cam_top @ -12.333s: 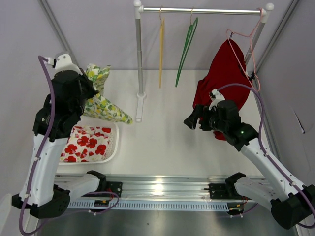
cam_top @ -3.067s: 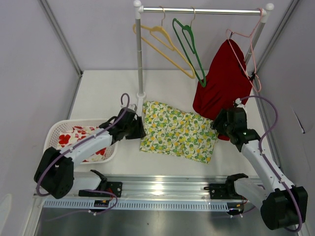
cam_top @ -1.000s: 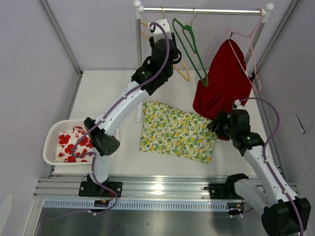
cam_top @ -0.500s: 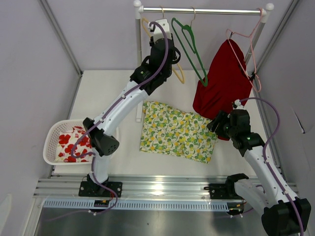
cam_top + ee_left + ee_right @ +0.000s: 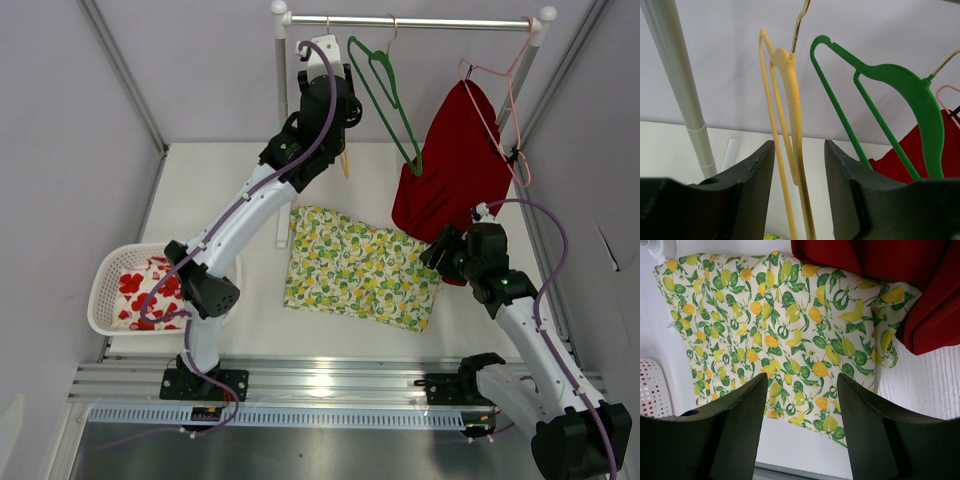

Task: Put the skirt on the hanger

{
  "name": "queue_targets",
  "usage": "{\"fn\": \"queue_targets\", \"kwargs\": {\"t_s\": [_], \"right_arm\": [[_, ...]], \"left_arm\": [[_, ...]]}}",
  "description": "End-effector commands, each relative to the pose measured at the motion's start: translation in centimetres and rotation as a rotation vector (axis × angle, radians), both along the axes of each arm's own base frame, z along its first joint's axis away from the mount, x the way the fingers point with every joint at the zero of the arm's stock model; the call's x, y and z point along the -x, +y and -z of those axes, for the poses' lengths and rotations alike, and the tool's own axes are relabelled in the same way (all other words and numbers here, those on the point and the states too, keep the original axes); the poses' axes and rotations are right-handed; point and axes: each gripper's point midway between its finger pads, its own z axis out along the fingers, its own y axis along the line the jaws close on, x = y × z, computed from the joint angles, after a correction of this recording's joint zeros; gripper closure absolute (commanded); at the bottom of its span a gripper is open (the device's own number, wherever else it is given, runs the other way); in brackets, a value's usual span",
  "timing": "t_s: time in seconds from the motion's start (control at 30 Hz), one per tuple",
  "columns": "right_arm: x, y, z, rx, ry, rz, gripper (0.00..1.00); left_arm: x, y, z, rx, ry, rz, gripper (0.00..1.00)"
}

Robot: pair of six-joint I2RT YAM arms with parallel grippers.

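Holds the left end effector (image 5: 799, 150) up just under the rail (image 5: 410, 21), near its left end, fingers spread wide, with the yellow hanger (image 5: 790, 125) running down through the gap and touching neither finger as far as can be told. Looks like lining up for a pinch on the hanger's shoulder, in order to lift the hook off the rail. Has the green hanger (image 5: 880, 80) next along the rail toward its right end, close enough to get knocked on the way out.

Has the lemon-print skirt (image 5: 360, 268) lying flat on the tabletop (image 5: 220, 190) in front of the rail, roughly below its middle, not yet on any hanger. Seems spread out for easy finding of a waistband edge.

Holds the right end effector (image 5: 801, 377) low over the skirt's right edge, below the rail's right end, likewise spread and pinching nothing. Probably waits there to pin or pick up the cloth on arrival of the hanger.

Shows a red garment (image 5: 450, 170) on a pink hanger (image 5: 510, 90) at the rail's right end, hem hanging over the skirt's far corner: a likely snag during lifting.
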Motion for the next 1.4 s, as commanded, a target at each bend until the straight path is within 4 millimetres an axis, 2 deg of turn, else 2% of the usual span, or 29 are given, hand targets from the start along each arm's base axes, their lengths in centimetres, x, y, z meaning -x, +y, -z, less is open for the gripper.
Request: {"fn": "queue_targets", "kwargs": {"t_s": [0.0, 0.27, 0.47, 0.6, 0.87, 1.1, 1.37], "right_arm": [[-0.4, 0.3, -1.0, -0.008, -0.047, -0.014, 0.36], [-0.4, 0.4, -1.2, -0.006, -0.049, -0.021, 0.36], [-0.5, 0.1, -1.4, 0.008, -0.05, -0.018, 0.36], [-0.6, 0.2, -1.4, 0.009, -0.052, -0.019, 0.36], [-0.9, 0.1, -1.1, 0.014, -0.048, -0.017, 0.37], [-1.1, 0.2, -1.0, 0.012, -0.048, -0.017, 0.38], [-1.4, 0.1, -0.8, 0.021, -0.05, -0.015, 0.38]], "left_arm": [[0.8, 1.8, -3.3, 0.02, -0.06, -0.014, 0.48], [-1.0, 2.6, -2.6, -0.05, -0.066, -0.052, 0.46], [-2.5, 1.9, -2.7, -0.101, -0.1, -0.024, 0.49], [-3.3, 1.9, -2.4, -0.102, -0.103, -0.008, 0.54], [-3.8, 1.5, -3.4, -0.082, -0.138, 0.069, 0.75], [-3.6, 1.3, -4.9, -0.063, -0.181, 0.138, 1.0], [-2.8, 1.5, -7.4, -0.032, -0.257, 0.164, 1.0]]}}
